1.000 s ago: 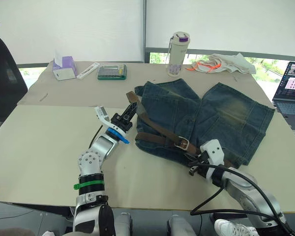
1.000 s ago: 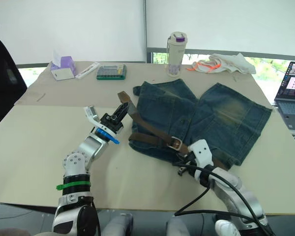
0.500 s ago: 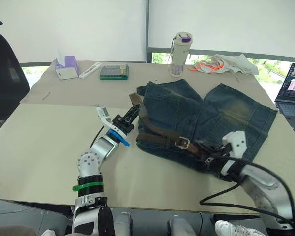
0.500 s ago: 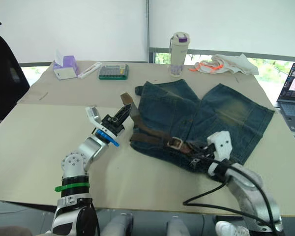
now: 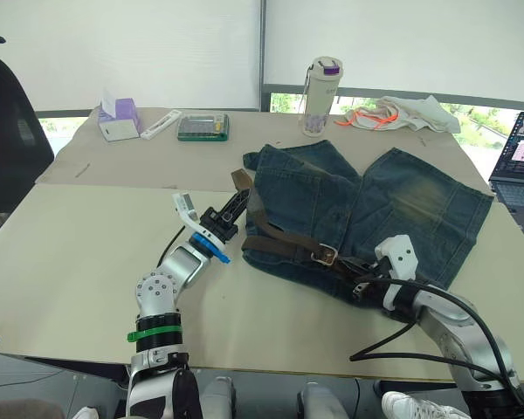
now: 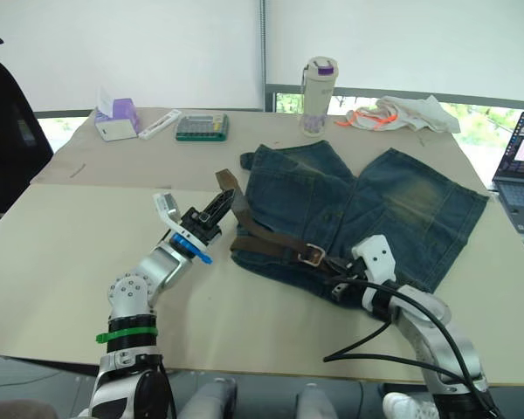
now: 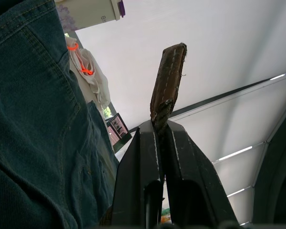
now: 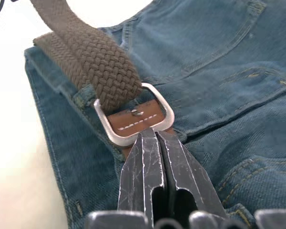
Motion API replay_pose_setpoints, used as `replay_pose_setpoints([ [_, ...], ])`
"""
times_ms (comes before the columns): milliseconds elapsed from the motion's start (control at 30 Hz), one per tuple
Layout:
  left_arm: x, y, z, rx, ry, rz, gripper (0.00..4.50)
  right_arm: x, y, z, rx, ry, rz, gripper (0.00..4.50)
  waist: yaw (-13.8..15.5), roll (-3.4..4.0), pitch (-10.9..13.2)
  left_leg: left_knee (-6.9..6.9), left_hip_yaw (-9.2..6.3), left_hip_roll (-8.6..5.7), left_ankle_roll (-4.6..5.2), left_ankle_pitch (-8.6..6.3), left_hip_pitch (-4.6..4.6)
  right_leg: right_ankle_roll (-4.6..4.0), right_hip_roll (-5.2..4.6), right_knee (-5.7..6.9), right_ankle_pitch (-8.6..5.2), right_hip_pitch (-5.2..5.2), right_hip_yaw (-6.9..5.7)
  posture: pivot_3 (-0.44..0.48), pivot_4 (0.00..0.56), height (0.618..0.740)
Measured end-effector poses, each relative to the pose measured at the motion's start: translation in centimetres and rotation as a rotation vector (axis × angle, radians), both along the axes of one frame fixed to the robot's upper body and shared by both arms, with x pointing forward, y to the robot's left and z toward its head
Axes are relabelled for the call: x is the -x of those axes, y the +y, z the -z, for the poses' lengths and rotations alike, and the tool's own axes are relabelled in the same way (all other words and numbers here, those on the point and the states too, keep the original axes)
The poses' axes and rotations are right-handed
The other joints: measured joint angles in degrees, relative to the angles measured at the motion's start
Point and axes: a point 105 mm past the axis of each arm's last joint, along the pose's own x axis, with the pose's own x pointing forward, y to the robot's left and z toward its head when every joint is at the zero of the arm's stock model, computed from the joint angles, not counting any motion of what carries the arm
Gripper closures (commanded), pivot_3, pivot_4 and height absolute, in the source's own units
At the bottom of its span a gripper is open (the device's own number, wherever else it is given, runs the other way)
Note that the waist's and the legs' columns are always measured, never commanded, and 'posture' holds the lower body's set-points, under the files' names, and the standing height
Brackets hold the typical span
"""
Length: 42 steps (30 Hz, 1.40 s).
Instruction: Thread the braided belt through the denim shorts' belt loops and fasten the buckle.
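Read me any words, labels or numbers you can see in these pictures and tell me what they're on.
None can be read.
Bottle: small print on the side, too small to read.
Tissue box: markings too blurred.
Calculator: keys too small.
Laptop screen: content too small.

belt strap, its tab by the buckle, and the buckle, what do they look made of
Braided belt: woven brown fabric cord, judging by its plaited texture. The tab behind the buckle: smooth tan, white stitching, probably leather. Buckle: brushed silver metal, dull sheen.
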Motion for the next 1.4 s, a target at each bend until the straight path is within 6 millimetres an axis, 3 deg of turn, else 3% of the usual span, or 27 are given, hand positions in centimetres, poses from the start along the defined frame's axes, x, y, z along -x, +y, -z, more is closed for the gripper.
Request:
replay_pose_setpoints([
  [233,0.1,0.1,0.5,0.000,0.013,-0.001,4.50,-0.6,1.0,-1.0,-0.020,-0.034,-0.035,4.48,0.0,0.00,0.0,0.00,0.00,0.00,0.00,0.00,0.00,0.00,0.00,0.00,0.00,0.00,0.00,0.000,0.150,0.740],
  [567,0.2,0.0,0.7,0.001,0.019,-0.002,4.50,-1.1,1.8,-0.3,-0.010,-0.015,-0.051,4.48,-0.1,0.00,0.0,0.01,0.00,0.00,0.00,0.00,0.00,0.00,0.00,0.01,0.00,0.00,0.00,0.000,0.150,0.740],
  [1167,-0.4,1.5,0.9,-0.061,0.013,-0.075,4.50,-2.2,2.6,-0.2,0.020,-0.011,-0.148,4.48,-0.4,0.00,0.0,0.01,0.00,0.00,-0.01,0.01,0.02,-0.01,0.00,0.04,0.01,0.00,0.00,0.000,0.150,0.740],
  [1400,-0.5,1.6,1.2,-0.090,0.021,-0.087,4.50,-2.4,2.0,-0.5,0.040,0.006,-0.200,4.48,-0.4,0.00,0.0,0.01,0.00,0.00,-0.01,0.01,0.02,0.00,0.00,0.03,0.01,0.00,0.00,0.000,0.150,0.740],
])
